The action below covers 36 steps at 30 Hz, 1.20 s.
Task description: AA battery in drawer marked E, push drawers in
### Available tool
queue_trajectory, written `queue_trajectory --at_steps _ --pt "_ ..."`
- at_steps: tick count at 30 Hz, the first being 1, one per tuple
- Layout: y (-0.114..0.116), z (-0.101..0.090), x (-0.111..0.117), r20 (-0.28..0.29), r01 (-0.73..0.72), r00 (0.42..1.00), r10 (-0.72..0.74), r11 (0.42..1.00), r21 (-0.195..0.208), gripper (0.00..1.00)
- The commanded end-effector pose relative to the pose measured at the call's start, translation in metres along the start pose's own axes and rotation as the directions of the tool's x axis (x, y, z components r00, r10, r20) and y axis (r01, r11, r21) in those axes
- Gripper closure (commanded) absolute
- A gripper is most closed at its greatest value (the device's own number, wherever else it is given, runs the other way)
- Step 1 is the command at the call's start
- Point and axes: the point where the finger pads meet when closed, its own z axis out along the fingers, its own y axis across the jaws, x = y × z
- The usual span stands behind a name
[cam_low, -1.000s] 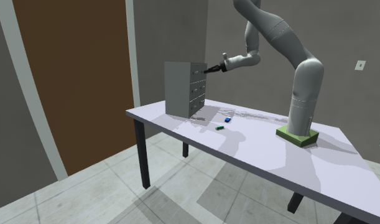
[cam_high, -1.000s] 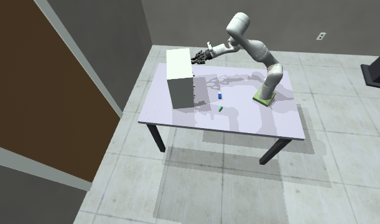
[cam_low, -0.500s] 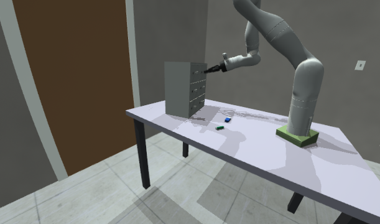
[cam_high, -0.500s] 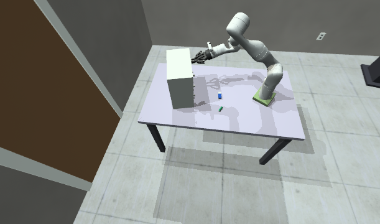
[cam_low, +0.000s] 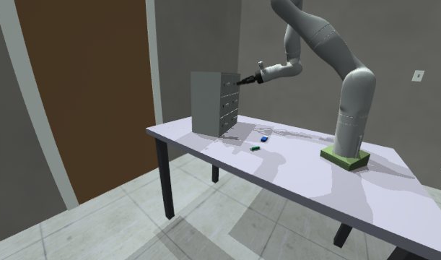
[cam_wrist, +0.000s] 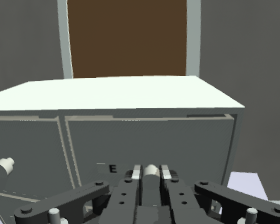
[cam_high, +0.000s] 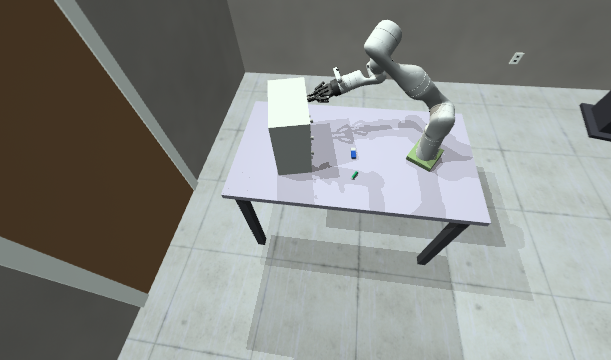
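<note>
The grey chest [cam_high: 288, 102] [cam_low: 206, 105] [cam_wrist: 121, 92] stands upright with its drawer fronts facing the arm; no drawer visibly stands out. Drawer E [cam_wrist: 201, 147] is at the top right in the wrist view, its letter left of the knob. My gripper [cam_high: 310, 97] [cam_low: 238, 84] [cam_wrist: 150, 175] is shut on the light round knob [cam_wrist: 151, 170] of drawer E, a fingertip close against each side. The AA battery, a small green cylinder [cam_high: 355, 175] [cam_low: 255, 148], lies on the table in front of the chest. The drawer's inside is hidden.
A small blue and white block [cam_high: 353, 153] [cam_low: 264, 139] lies on the table [cam_high: 400, 200] [cam_low: 296, 173] near the battery. Another knob [cam_wrist: 5, 165] sticks out left of drawer E in the wrist view. Lower drawer knobs project below the gripper.
</note>
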Motion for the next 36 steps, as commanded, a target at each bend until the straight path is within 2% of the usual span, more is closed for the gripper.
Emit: queue_trajectory --at_steps 1,18,36 --pt "0.000 0.000 0.001 -0.002 0.001 1.000 -0.001 1.000 0.000 0.87" --pt "0.000 -0.005 -0.001 -0.002 0.001 1.000 -0.001 1.000 0.000 0.87" --pt "0.000 -0.021 -0.007 -0.002 0.001 1.000 -0.001 1.000 0.000 0.87"
